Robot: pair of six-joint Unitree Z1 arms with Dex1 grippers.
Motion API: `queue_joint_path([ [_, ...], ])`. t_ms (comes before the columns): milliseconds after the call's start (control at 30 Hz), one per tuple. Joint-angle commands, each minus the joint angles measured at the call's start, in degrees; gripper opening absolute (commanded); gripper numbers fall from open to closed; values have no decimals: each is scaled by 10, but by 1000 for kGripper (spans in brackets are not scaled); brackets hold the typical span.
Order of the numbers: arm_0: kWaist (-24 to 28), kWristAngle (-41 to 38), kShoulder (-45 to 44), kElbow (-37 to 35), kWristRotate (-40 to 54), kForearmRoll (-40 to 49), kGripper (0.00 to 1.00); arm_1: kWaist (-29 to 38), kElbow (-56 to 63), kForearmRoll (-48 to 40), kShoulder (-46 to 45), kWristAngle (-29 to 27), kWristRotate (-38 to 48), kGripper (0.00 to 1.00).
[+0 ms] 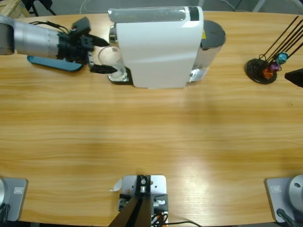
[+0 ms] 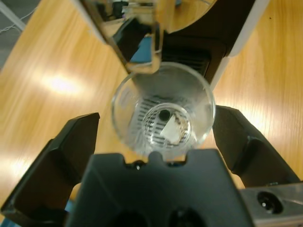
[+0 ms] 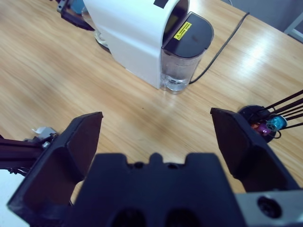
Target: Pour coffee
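A small clear glass tumbler (image 1: 110, 56) (image 2: 189, 99) stands on the drip tray under the chrome spout (image 2: 137, 33) of the white coffee machine (image 1: 156, 47) (image 3: 137, 33). Through its bottom I see the tray's grille and a small pale patch with a brownish edge. I can make out no layer of coffee. My left gripper (image 1: 105, 55) (image 2: 156, 116) comes in from the left and is open, one jaw on each side of the glass. The right jaw is very close to the glass wall. My right gripper (image 3: 156, 116) is open and holds nothing, raised above the table's right part.
The machine's water tank (image 3: 182, 56) with a black lid faces the right, and a cable runs off behind it. A black capsule stand (image 1: 265, 68) (image 3: 265, 123) with coloured capsules sits at the far right. A blue flat object (image 1: 52, 64) lies under the left arm.
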Motion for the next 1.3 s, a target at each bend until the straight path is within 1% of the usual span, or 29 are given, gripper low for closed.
queue_joint_path([
  [33,30,-8,-62,40,-15,-7,1000,-8,19,-4,7,13,5,1000],
  [200,32,-14,-135,110,-31,-5,1000,-8,13,-17,8,13,5,1000],
  [300,31,-11,-223,170,-67,2,1000,-8,-23,-18,31,12,9,1000],
  [400,28,10,-312,211,-138,13,995,-25,-102,21,105,9,11,1000],
  [467,19,69,-386,225,-227,23,1000,-43,-141,25,142,15,8,988],
  [500,14,96,-420,228,-261,23,999,-64,-157,20,155,31,1,919],
  [567,-5,134,-463,219,-316,41,996,-116,-192,-5,181,82,-26,618],
  [600,-6,146,-474,212,-340,65,996,-135,-215,-6,198,98,-31,432],
  [633,-6,150,-476,208,-352,82,998,-150,-237,-4,215,110,-32,115],
  [667,-6,150,-475,206,-360,97,1000,-162,-259,-1,233,119,-35,0],
  [733,-6,150,-464,208,-363,110,1000,-176,-299,19,272,123,-36,0],
  [800,-8,150,-448,209,-362,112,1000,-185,-350,62,319,132,-36,0],
  [867,-8,149,-426,203,-357,110,1000,-190,-386,88,355,138,-37,0],
  [1033,-8,145,-366,184,-315,92,1000,-213,-470,134,444,180,-37,0],
  [1133,-8,137,-349,172,-310,81,1000,-213,-507,167,479,185,-37,0],
  [1300,-8,127,-341,176,-304,78,1000,-213,-512,182,508,193,-39,0],
])
